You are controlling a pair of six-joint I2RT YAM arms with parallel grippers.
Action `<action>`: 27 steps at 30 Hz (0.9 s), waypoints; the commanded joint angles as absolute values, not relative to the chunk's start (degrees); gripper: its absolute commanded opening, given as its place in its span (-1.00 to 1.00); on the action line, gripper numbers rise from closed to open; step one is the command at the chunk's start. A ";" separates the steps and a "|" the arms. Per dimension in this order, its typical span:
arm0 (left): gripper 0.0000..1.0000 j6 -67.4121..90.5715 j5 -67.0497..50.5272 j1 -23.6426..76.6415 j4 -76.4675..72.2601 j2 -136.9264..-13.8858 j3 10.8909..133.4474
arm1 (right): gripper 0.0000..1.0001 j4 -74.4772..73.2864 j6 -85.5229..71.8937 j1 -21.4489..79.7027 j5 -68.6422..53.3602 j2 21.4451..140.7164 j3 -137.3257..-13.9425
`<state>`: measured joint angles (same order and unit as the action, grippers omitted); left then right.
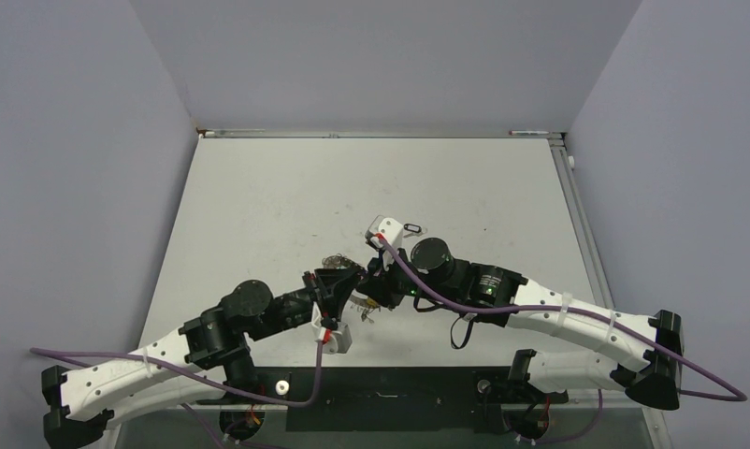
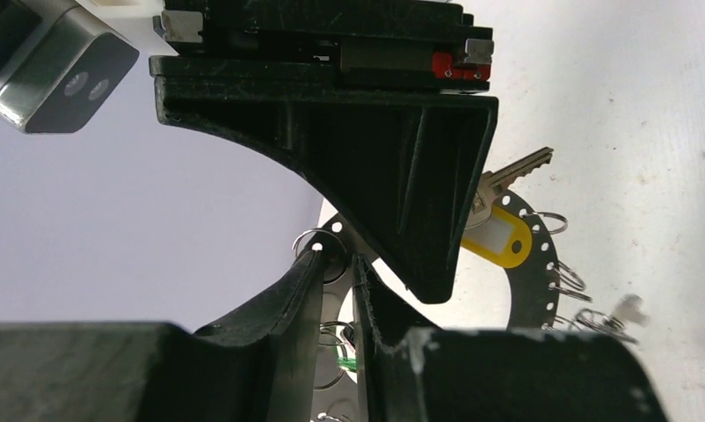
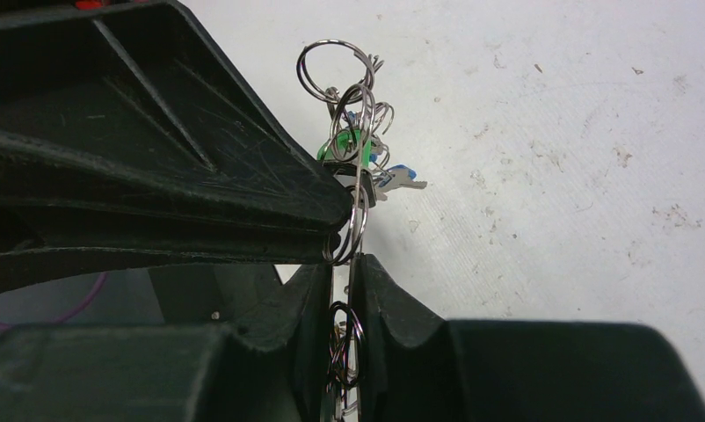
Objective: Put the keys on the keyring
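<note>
**Two arms grip the keyring; one key lies loose**

Top view: the left gripper and right gripper meet nose to nose just below the centre of the frame, well above the table. They hide most of what is between them. Just above them and well apart, a black-tagged key lies alone on the surface.

Left wrist view: at bottom centre the left gripper is pinched almost closed on the rim of the keyring, whose flat grey, hole-punched band curves off to the right. A yellow-tagged key rests against that band, its blade pointing to the upper right beside the other arm's black finger.

Right wrist view: at bottom centre the right gripper is equally narrow, with thin metal in the slit. Whether that is the keyring's edge or a wire loop cannot be told. Above it sits a cluster of split rings with a green tag and a blue tag.

The job looks partly done: three colours sit at the ring, while the black key appears left to fit.
</note>
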<state>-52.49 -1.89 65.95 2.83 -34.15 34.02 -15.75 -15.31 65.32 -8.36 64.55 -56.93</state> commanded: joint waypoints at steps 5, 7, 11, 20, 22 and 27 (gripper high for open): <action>-0.78 -57.00 4.61 68.38 -2.54 -34.62 32.94 | -0.89 -10.63 -17.01 66.07 -10.54 64.38 -60.64; -0.80 -57.80 5.84 68.90 -3.32 -34.63 32.50 | -0.90 -10.35 -17.51 66.17 -10.84 64.42 -60.57; -0.88 -59.43 7.87 69.96 -4.59 -34.72 31.70 | -0.89 -9.12 -18.87 66.43 -12.21 64.63 -60.46; -1.00 -63.52 13.99 72.20 -7.75 -35.06 29.56 | -0.90 -7.81 -20.12 66.88 -13.27 64.80 -60.39; -1.00 -64.94 16.13 72.86 -8.99 -34.94 28.85 | -0.89 -7.77 -19.96 66.90 -13.06 64.62 -60.29; -1.00 -67.44 18.81 73.90 -9.14 -33.74 27.91 | -0.89 -8.17 -18.83 67.05 -12.57 64.01 -59.68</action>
<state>-64.51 12.08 73.93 -6.79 -34.39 28.56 -14.59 -18.92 65.30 -8.49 65.47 -57.01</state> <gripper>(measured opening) 0.005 0.139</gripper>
